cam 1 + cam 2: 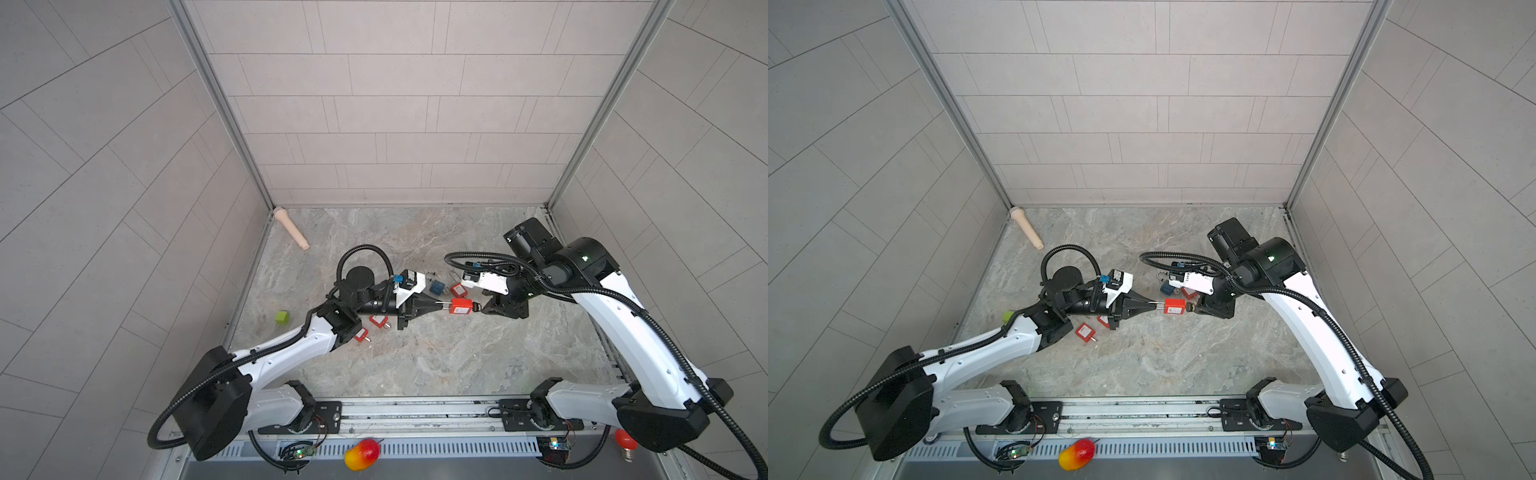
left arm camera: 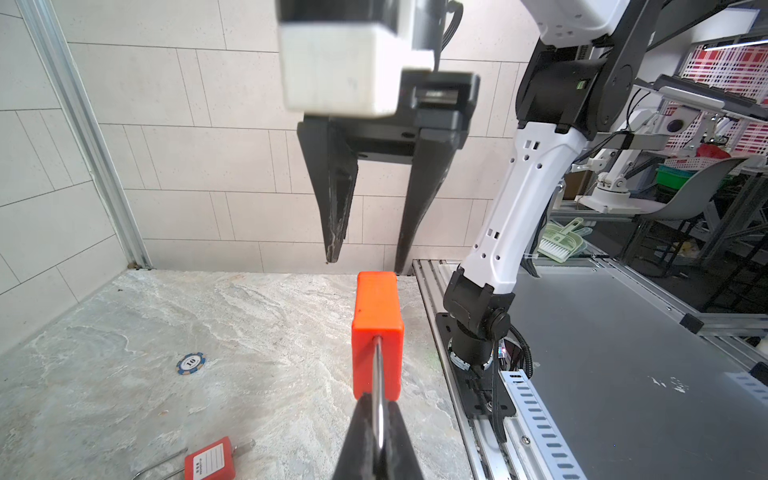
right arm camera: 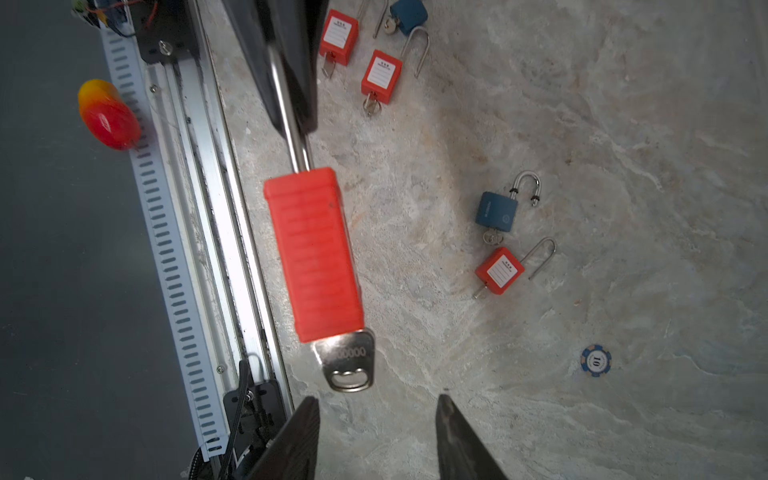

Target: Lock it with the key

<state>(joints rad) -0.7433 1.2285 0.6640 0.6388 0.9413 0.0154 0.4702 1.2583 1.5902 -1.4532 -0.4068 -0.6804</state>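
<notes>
Left fingers (image 2: 357, 449) pinch the padlock (image 2: 377, 332) by its shackle (image 2: 377, 374), presenting the key (image 3: 347, 361) to the parted, empty right fingers (image 3: 299, 449).

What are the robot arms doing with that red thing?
The left gripper is shut on the metal loop of a red padlock, holding it above the table. A key sticks out of its other end. The right gripper is open just in front of the key, not touching it. Other padlocks lie on the table.
</notes>
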